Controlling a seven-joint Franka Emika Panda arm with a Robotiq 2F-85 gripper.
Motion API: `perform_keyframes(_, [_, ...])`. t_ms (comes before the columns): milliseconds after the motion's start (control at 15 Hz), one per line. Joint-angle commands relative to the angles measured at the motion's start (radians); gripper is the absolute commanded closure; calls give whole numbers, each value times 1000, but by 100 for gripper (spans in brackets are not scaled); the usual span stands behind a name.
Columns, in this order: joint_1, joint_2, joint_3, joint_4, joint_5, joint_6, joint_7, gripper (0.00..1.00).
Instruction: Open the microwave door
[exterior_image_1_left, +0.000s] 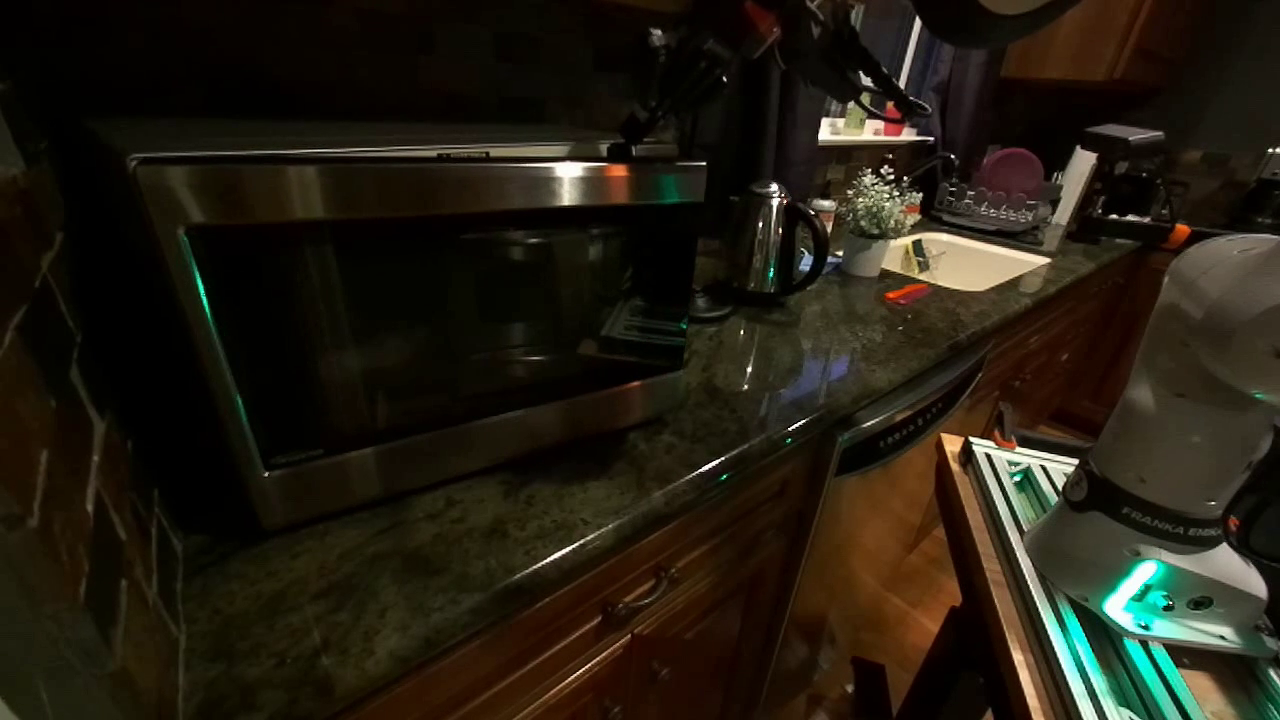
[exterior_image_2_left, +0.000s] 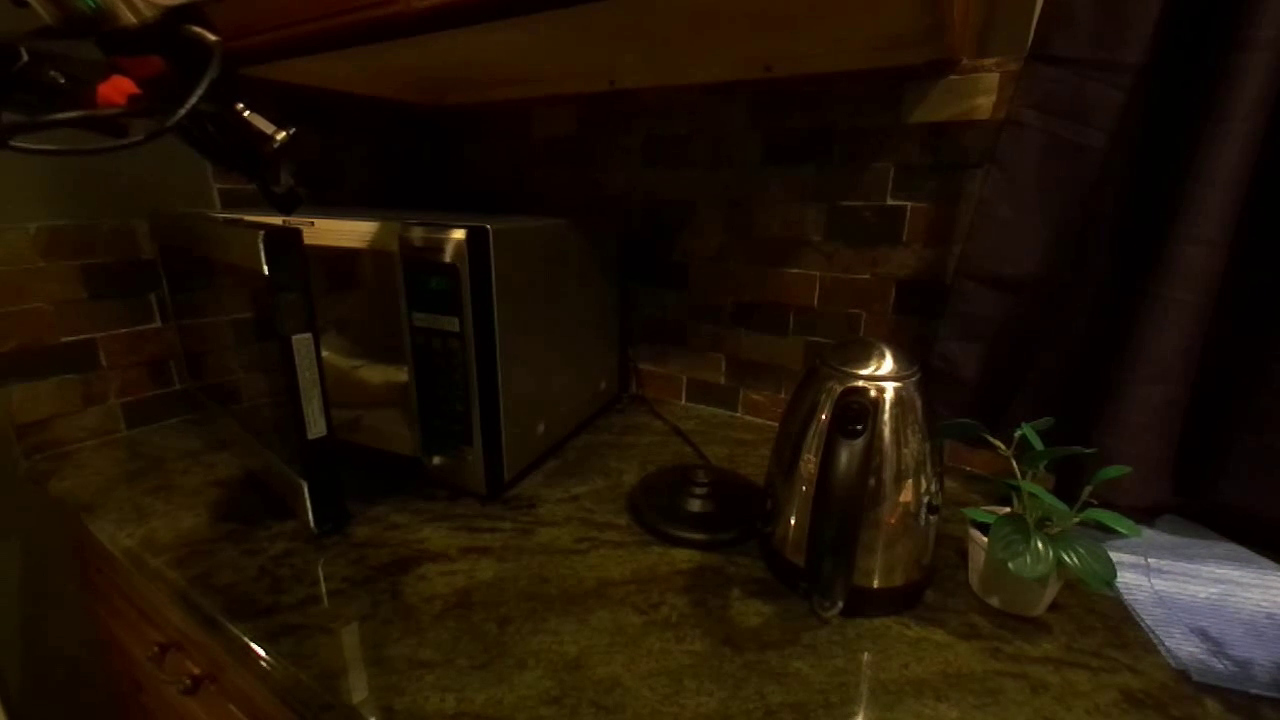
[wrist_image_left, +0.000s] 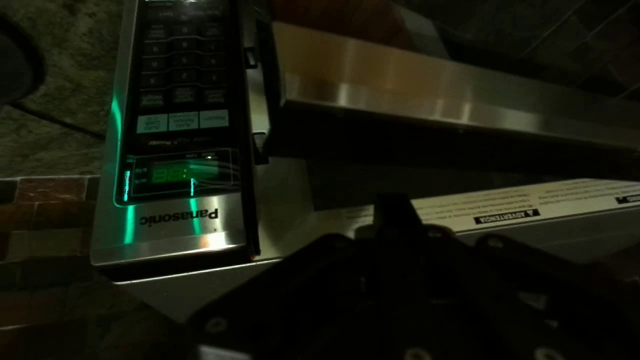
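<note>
In an exterior view the microwave (exterior_image_1_left: 380, 138) sits on a dark stone counter (exterior_image_1_left: 400, 590), and the microwave door (exterior_image_1_left: 400, 320) stands open across its front, dark glass and steel frame facing the camera. A steel kettle (exterior_image_1_left: 760, 240) is near the microwave's right side; farther from the microwave come a potted plant (exterior_image_1_left: 868, 210) and a pale sink (exterior_image_1_left: 988, 263). The gripper (exterior_image_1_left: 622, 150), dark and hard to make out, is by the microwave's top front edge. In an exterior view the door (exterior_image_2_left: 240, 370) juts out from the microwave's left end, its free edge apart from the front and the control panel (exterior_image_2_left: 440, 370) in plain sight; a black kettle base (exterior_image_2_left: 697, 510) lies near the microwave, to its right. In the wrist view a green display (wrist_image_left: 172, 173) glows on the microwave's front, beside the door's steel top edge. The jaws are clenched together, their tips overlapping the label strip (wrist_image_left: 545, 200) along the microwave's front; whether they touch it I cannot tell.
</note>
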Motion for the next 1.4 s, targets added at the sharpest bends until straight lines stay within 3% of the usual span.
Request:
perform_keyframes(0, [19,-9,-19,-13,-29,-56,54,100])
perform_keyframes(333, [40,4,-33,-13,-29,-115,68,100])
perform_keyframes(667, [170,17,-96,-2,91,-273,2,100])
perform_keyframes(867, [229,14,-116,-3,146,-296,-15,100])
perform_keyframes(1133, [257,1,-128,-6,169,-287,-11,100])
perform_keyframes(1333, [252,-25,-138,-1,160,-352,-1,100])
